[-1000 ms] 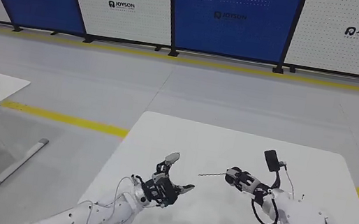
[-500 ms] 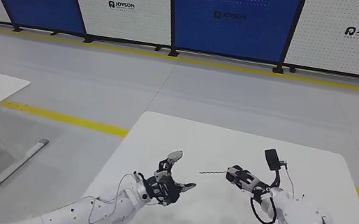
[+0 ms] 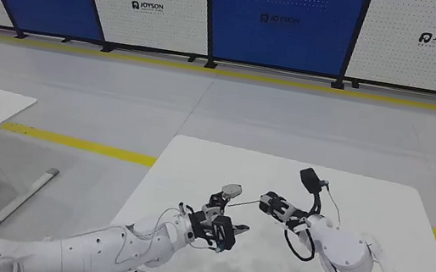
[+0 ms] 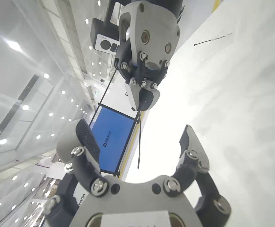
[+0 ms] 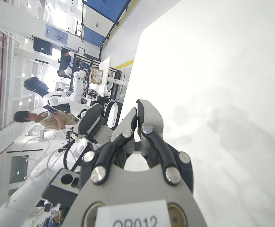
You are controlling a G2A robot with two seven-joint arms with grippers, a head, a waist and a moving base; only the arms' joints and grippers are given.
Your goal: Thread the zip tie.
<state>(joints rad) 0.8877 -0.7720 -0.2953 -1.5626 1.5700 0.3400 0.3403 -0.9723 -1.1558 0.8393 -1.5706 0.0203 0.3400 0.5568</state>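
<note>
While the zip tie [image 4: 139, 129] is gripped in the clenched right pincer [image 5: 137, 111] above the table [image 3: 363, 193], its free tail is pointed into the released left pincer [image 4: 134, 141]; a second grasp is judged pending, and careful closing on the tail is called for.

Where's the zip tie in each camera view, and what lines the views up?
Top view: the zip tie is a thin black line sticking out of the right gripper toward the left gripper.
Left wrist view: the zip tie hangs from the right gripper's shut tips.
Right wrist view: cannot make it out at the shut tips.
Shared landmark: the right gripper.
</note>
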